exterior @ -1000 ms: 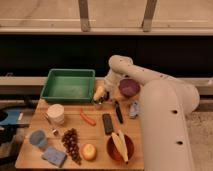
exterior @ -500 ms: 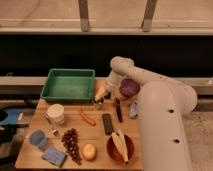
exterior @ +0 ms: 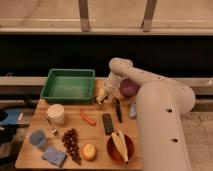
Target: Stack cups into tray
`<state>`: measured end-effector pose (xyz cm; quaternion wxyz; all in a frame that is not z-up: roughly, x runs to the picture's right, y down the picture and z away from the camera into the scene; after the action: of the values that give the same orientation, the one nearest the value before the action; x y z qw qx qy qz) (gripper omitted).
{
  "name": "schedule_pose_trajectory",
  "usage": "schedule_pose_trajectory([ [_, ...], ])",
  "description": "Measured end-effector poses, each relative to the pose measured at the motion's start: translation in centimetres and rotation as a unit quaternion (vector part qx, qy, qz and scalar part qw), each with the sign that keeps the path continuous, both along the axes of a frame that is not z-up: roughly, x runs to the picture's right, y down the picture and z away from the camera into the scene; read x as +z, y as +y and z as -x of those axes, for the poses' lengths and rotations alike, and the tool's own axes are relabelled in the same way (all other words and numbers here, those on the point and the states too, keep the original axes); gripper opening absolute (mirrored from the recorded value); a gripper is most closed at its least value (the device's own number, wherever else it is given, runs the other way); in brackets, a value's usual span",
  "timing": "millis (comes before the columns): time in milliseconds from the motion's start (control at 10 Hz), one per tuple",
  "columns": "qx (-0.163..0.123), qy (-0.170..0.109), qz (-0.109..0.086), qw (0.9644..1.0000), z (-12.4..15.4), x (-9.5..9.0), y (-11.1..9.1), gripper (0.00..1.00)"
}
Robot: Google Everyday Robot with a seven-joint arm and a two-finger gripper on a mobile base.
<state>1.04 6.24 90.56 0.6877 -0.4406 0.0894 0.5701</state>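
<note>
Your tool [exterior: 101, 95] hung over the table [exterior: 95, 136], with the green tray [exterior: 68, 97] at its 10 o'clock. The metal cup [exterior: 96, 102] sat just beside it at 7 o'clock. The pale blue cup [exterior: 37, 138] stood well apart at 8 o'clock. I could not tell whether the tool was spread or pinching.

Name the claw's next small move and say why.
Probably to close on the cup: the claw sits down at the small metal cup beside the green tray's right wall, and the cup has to be gripped before it can clear that raised rim to go in.
</note>
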Motion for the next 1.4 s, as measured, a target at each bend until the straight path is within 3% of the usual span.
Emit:
schedule_pose_trajectory([
  [300, -0.001, -0.005, -0.004, 1.0, 0.1, 0.0, 0.2, 0.06],
  [400, -0.002, -0.008, -0.006, 0.9999, 0.2, -0.2, 0.1, 0.02],
  [700, -0.006, -0.022, -0.022, 0.9995, 0.4, -1.9, -0.6, 0.0],
  [1200, -0.02, -0.037, -0.067, 0.9968, 1.1, -6.1, -2.7, 0.0],
  [1400, -0.021, -0.039, -0.099, 0.9941, 1.1, -8.2, -4.2, 0.0],
])
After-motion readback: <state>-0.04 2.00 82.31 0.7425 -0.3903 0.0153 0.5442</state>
